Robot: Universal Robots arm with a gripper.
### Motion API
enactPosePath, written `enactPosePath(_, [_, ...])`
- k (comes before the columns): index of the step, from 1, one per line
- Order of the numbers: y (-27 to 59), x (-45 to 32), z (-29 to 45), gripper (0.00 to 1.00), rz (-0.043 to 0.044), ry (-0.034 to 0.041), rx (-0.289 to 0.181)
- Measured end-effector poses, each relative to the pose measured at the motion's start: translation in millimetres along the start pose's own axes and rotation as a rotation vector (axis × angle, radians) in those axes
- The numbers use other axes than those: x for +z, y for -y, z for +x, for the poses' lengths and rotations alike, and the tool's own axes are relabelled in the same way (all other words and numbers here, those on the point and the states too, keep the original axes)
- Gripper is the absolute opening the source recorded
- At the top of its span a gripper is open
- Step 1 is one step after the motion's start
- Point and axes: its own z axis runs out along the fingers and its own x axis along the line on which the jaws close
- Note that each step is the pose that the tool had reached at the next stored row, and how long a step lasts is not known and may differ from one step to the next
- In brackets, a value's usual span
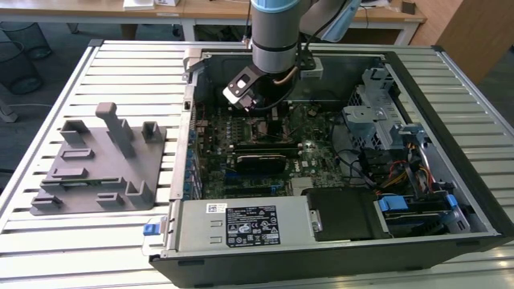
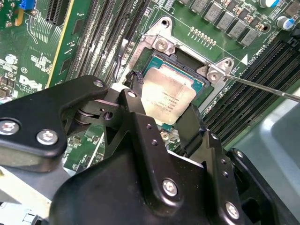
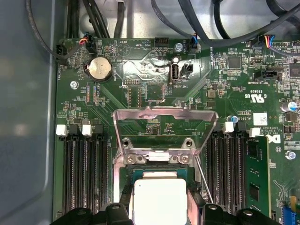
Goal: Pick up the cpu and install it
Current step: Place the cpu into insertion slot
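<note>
The cpu (image 2: 166, 96), a small square chip with a pale silvery top, sits between my gripper's (image 2: 161, 105) two black fingers, which are shut on its opposite edges. It hangs slightly tilted right over the open socket (image 2: 187, 61) on the green motherboard. I cannot tell whether it touches the socket. In the first wrist view the cpu (image 3: 159, 201) lies just below the raised metal load plate (image 3: 164, 126), with my gripper (image 3: 159, 213) around it. The exterior view has my gripper (image 1: 263, 111) reaching down into the open computer case (image 1: 449, 138) near its far wall.
The socket's thin lever (image 2: 262, 86) sticks out to one side. Memory slots (image 3: 84, 178) flank the socket. A grey plastic tray with posts (image 1: 100, 162) lies on the slatted table at the exterior view's left. Cables (image 1: 386, 162) and a drive cage (image 1: 374, 114) crowd the case's right.
</note>
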Motion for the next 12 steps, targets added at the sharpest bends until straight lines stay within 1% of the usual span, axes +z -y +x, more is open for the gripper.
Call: enactPosePath(12, [0.1, 1.3, 0.0, 0.54, 0.0000, 0.0000, 0.000])
